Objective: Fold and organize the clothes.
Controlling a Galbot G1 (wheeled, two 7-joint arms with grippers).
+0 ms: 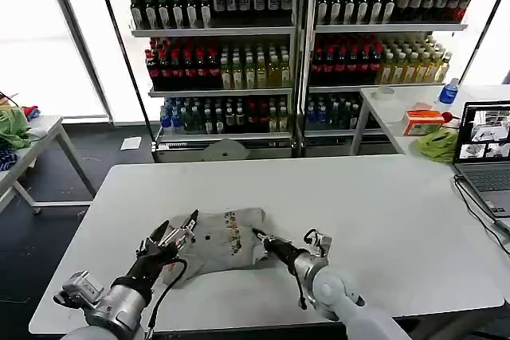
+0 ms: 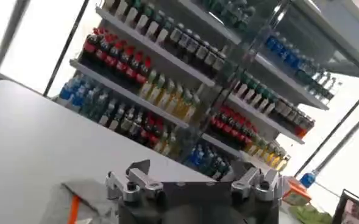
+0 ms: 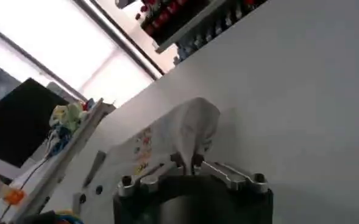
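Reaching in low from the near edge, with the right gripper (image 1: 259,236) pinching a fold of the grey shirt (image 1: 225,238), fingers closed tight on the cloth and lifting it into a small peak in the right wrist view (image 3: 194,125). Angling in from the near left corner, with the left gripper (image 1: 189,225) spread open, holding nothing, hovering at the shirt's left edge. Lying crumpled on the white table (image 1: 382,212) near the front, between both grippers, chest print facing up. Standing behind, shelves of bottles (image 1: 239,45).

Bottle shelves (image 1: 295,45) behind white table (image 1: 382,220); laptop (image 1: 486,153) at its right edge.
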